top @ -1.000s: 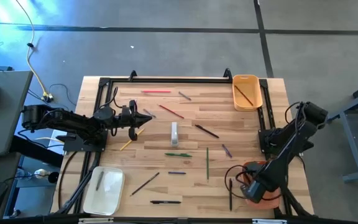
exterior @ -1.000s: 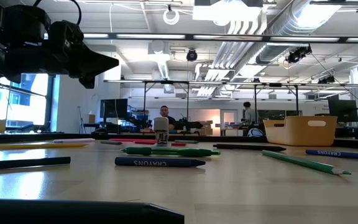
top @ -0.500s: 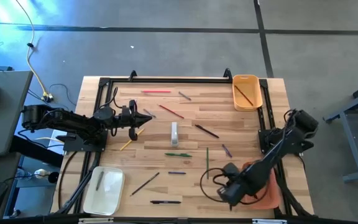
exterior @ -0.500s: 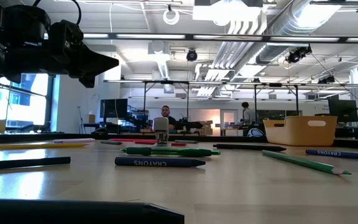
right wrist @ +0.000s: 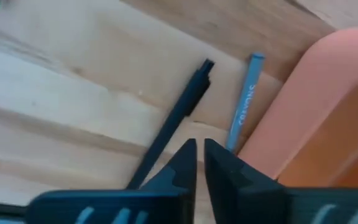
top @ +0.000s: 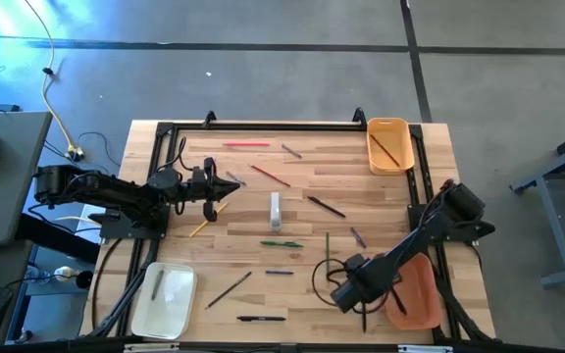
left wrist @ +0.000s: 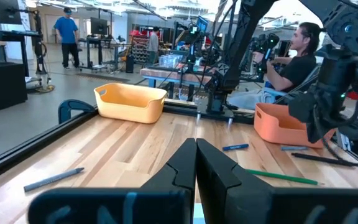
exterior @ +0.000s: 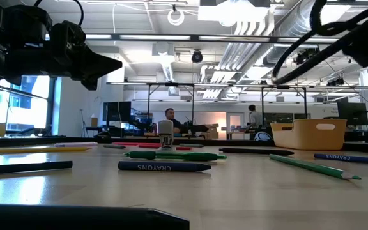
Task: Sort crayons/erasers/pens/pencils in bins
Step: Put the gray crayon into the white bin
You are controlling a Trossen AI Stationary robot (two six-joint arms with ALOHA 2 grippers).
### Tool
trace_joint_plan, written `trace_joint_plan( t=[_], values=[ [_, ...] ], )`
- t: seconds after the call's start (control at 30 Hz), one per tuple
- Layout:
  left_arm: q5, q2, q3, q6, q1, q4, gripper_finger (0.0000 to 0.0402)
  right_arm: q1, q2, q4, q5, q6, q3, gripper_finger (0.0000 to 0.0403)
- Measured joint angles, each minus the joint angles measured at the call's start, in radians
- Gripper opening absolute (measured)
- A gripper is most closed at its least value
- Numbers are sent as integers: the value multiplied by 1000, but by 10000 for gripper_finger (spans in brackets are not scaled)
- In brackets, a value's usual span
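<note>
Around my wooden table (top: 292, 211): grey concrete floor (top: 263, 88), a desk (top: 3, 176) at nine o'clock; beyond, ceiling ducts (exterior: 260, 25), strip lights, a bright window (exterior: 34, 96).

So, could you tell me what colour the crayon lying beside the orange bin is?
Blue crayon, seen best in the right wrist view, beside the orange bin.

- A pen (right wrist: 173, 121) lay on the table (top: 292, 201) beside a crayon (right wrist: 244, 115).
- The crayon lay against a bin (right wrist: 319, 106).
- Another bin (top: 390, 145) sat at the table's far right corner.
</note>
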Motion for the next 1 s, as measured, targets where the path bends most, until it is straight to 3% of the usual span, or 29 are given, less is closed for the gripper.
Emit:
trace_joint_plan(
  t=[0.27, 0.63, 0.77, 0.93, 1.0],
  values=[
    [0, 0, 0, 0, 0, -5, 0, -44, 52, -49, -16, -18, 0, 94],
    [1, 0, 0, 0, 0, -16, 0, -45, 80, -106, -36, 54, -9, 99],
    [1, 0, 0, 0, 0, -15, 0, -36, 80, -107, -36, 54, -9, 82],
    [1, 0, 0, 0, 0, -16, 0, -35, 80, -125, -30, 3, -9, 14],
    [1, 0, 0, 0, 0, -16, 0, -35, 80, -134, -15, -18, -9, 7]
  ],
)
